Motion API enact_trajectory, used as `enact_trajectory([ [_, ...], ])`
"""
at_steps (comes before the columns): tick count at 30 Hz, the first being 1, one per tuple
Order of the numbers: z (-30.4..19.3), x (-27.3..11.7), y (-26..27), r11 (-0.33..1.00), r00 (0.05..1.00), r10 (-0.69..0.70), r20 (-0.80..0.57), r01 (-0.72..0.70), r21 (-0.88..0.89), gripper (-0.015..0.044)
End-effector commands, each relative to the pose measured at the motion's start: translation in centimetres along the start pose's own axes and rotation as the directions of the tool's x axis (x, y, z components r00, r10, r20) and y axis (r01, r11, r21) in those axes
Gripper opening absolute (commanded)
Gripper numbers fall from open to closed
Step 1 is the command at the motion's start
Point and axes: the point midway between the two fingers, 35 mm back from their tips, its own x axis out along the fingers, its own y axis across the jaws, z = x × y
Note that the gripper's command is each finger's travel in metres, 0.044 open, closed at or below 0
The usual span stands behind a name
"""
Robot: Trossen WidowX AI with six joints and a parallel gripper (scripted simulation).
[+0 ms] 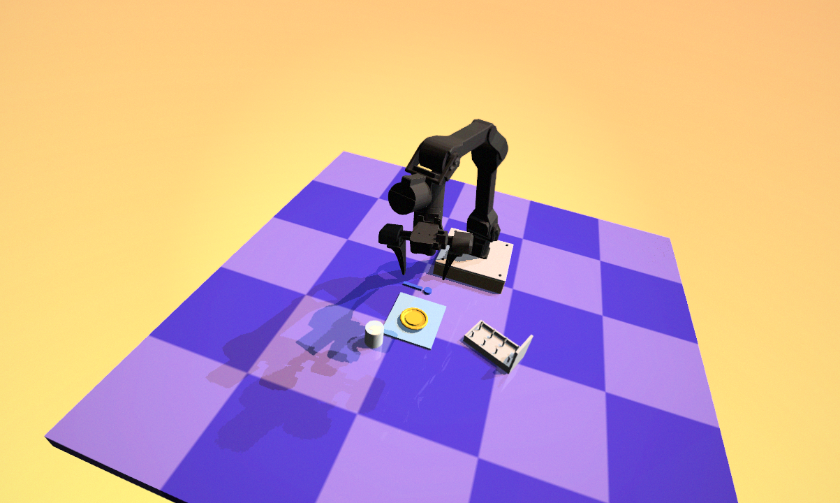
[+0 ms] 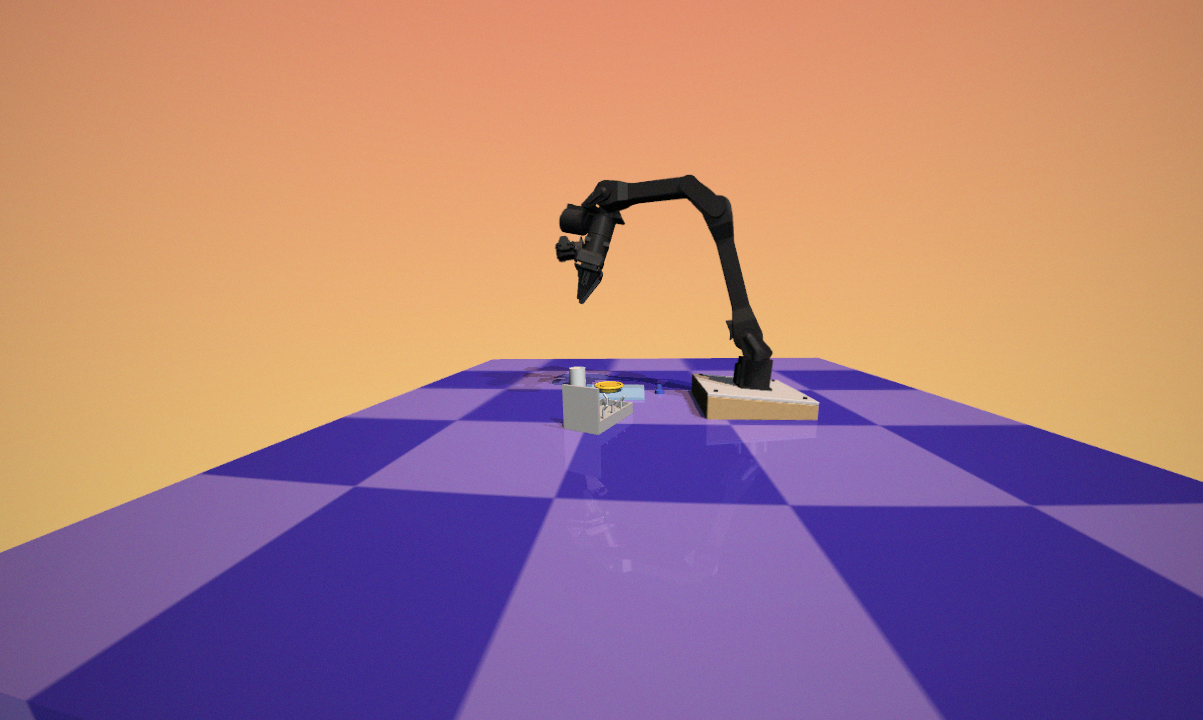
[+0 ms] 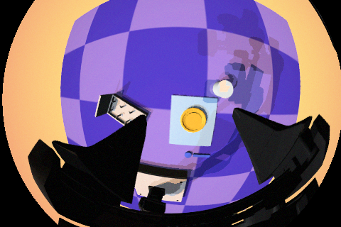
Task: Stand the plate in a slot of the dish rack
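Note:
The round yellow plate lies flat over the pale blue square mat. The pale dish rack stands to the right of the mat in the top view, with a tall wall at one end and small rails inside. No plate is in it. My gripper is open and empty, pointing down, high above the table. In the wrist view the plate shows between the fingertips, far below. The left finger hides a corner of the rack there.
A white cylinder stands close beside the mat, on the side away from the rack. A small blue spoon-like thing lies between the mat and the arm's base.

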Motion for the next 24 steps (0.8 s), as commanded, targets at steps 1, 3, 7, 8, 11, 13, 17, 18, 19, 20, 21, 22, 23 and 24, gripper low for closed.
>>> enact_trajectory([
  [1,-2.4,1.5,-0.5,0.997,0.990,-0.043,-0.134,0.051,0.064,0.0400],
  [3,-3.4,1.9,-0.7,0.993,0.980,-0.064,-0.188,0.081,0.085,0.0400],
  [7,-5.4,2.5,-1.0,0.983,0.951,-0.106,-0.290,0.144,0.114,0.0400],
  [8,-5.6,2.5,-1.1,0.982,0.947,-0.111,-0.302,0.152,0.116,0.0400],
  [11,-5.7,2.5,-1.1,0.981,0.945,-0.113,-0.306,0.155,0.117,0.0400],
  [13,-5.7,2.5,-1.1,0.981,0.945,-0.113,-0.306,0.155,0.117,0.0400],
  [17,-5.8,3.2,-1.2,0.981,0.945,-0.113,-0.306,0.155,0.117,0.0400],
  [18,-6.0,4.1,-1.3,0.981,0.945,-0.113,-0.306,0.155,0.117,0.0400],
  [19,-6.3,5.2,-1.4,0.981,0.945,-0.113,-0.306,0.155,0.117,0.0400],
  [20,-6.6,6.3,-1.5,0.981,0.945,-0.113,-0.306,0.155,0.117,0.0400],
  [21,-7.0,7.4,-1.6,0.981,0.945,-0.113,-0.306,0.155,0.117,0.0400],
  [22,-7.5,8.5,-1.6,0.981,0.945,-0.113,-0.306,0.155,0.117,0.0400],
  [23,-7.9,9.6,-1.7,0.981,0.945,-0.113,-0.306,0.155,0.117,0.0400],
  [24,-8.5,10.7,-1.7,0.981,0.945,-0.113,-0.306,0.155,0.117,0.0400],
])
